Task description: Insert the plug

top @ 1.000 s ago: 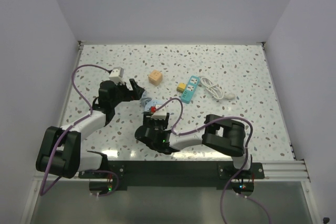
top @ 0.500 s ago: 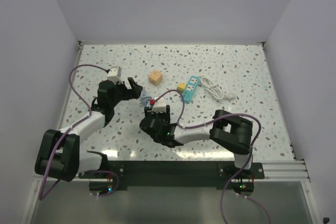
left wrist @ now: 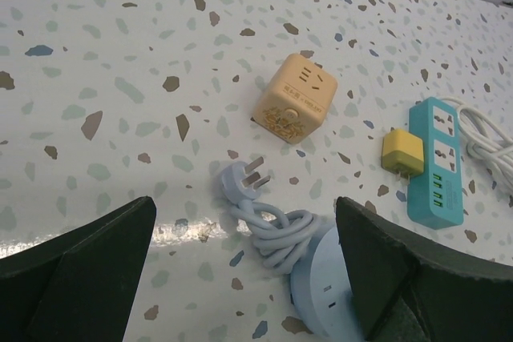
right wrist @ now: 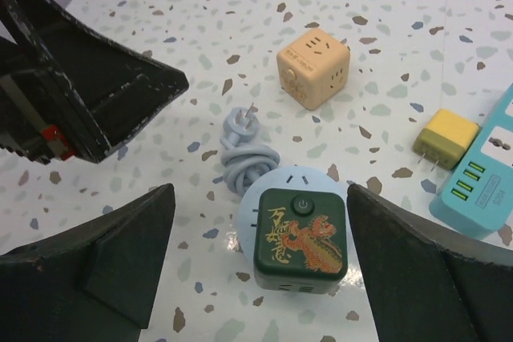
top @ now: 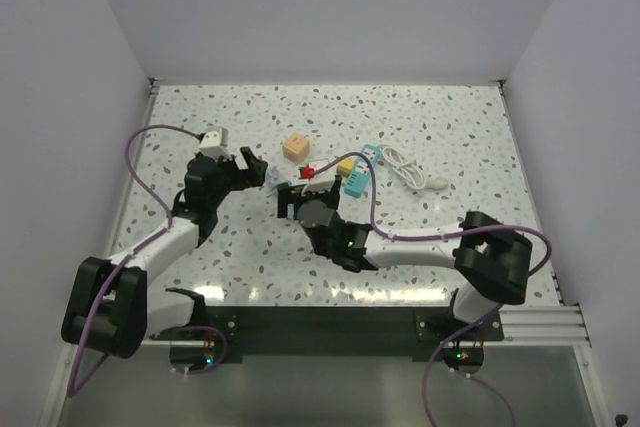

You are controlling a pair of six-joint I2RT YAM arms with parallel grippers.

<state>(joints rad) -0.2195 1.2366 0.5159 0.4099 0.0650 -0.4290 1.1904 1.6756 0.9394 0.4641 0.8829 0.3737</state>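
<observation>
Right gripper: open, jaws clear on either side of the plug, which sits upright on the round blue socket. Left gripper: open, empty. Orange cube lies at the plug's 12 o'clock. Insertion appears done; the right gripper has already lifted clear.

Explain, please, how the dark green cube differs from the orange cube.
The dark green cube is dark, with a gold and red dragon picture on top; the orange cube is pale and shows socket slots. The dark green cube sits on the round light-blue base; the orange cube stands directly on the table. Both are rounded cubes of seemingly similar size.
</observation>
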